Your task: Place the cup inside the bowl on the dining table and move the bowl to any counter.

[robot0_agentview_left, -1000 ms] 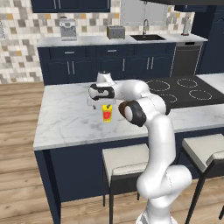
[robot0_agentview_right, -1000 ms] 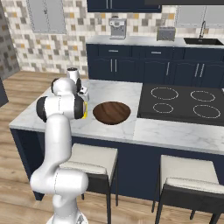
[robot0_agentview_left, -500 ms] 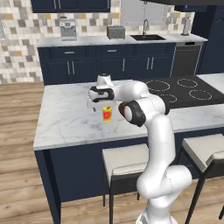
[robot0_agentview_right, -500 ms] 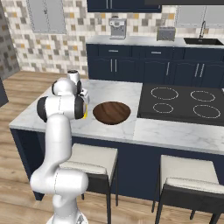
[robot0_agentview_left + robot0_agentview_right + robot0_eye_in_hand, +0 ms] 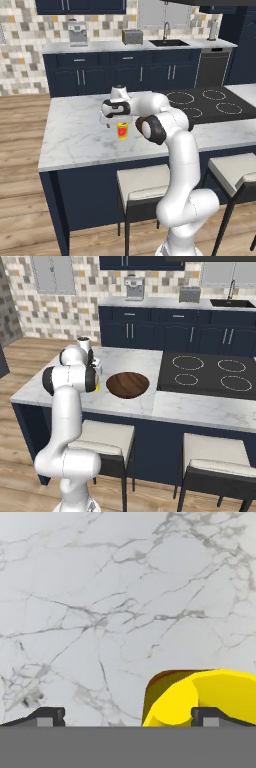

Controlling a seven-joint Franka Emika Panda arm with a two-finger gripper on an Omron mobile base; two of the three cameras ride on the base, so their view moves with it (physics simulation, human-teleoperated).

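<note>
Where the open gripper [image 5: 113, 123] hovers, the cup [image 5: 122, 130] stands just beside

Table [image 5: 75, 142]: white marble top, grey veining, smooth, faint sheen; base dark navy, matt. Cup [image 5: 122, 130]: yellow, smooth, plastic-looking, red mark on side. Bowl [image 5: 127, 384]: dark brown wood, visible grain, low gloss. Counter [image 5: 100, 46]: same pale marble over navy fronts with silver metal handles. Backsplash [image 5: 20, 55]: small mosaic tiles. Cooktop [image 5: 207, 372]: black, glassy. Floor [image 5: 20, 165]: wood planks.

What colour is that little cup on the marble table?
Yellow with a red mark; the cup shows best in the left base view.
</note>
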